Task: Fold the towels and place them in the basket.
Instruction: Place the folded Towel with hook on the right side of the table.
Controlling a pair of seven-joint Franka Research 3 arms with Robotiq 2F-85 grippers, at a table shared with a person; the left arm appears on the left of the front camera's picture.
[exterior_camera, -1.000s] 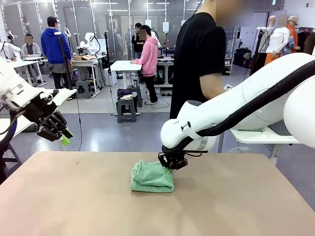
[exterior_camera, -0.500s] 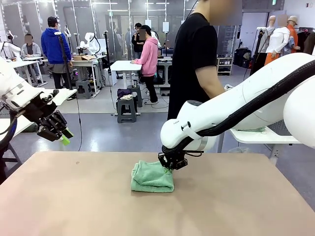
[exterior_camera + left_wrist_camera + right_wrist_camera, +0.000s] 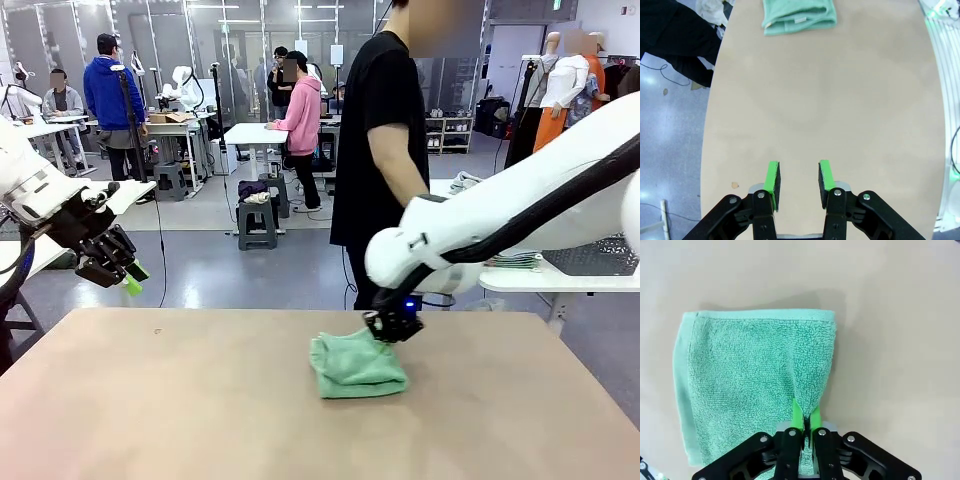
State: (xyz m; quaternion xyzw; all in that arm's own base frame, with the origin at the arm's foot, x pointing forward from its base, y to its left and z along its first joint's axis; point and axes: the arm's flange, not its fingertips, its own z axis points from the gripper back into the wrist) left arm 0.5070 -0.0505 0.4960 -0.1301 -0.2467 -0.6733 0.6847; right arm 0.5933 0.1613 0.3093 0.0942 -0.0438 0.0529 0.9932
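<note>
The robot's right hand [image 3: 392, 328] is pinched shut on a fold of the mint green towel [image 3: 355, 368], its green pads pressed together with the terry cloth bunched up between them. In the right wrist view, the hand [image 3: 803, 415] grips the towel [image 3: 750, 385] near its right edge, and the cloth rises into a small ridge at the pads. The rest of the towel lies folded and flat on the tan counter [image 3: 150, 400], right of the middle and towards the far edge. The white right arm slopes down to it from the right.

The left hand [image 3: 135, 278] hangs in the air off the counter's left side, well apart from the towel. Its jaws stand partly apart with nothing between them. In its own wrist view, the hand [image 3: 797, 170] looks along the bare counter [image 3: 830, 100] to the folded towel [image 3: 799, 17] at the far end.

A person in a black T-shirt [image 3: 380, 130] stands at the far side, just behind the right arm.
</note>
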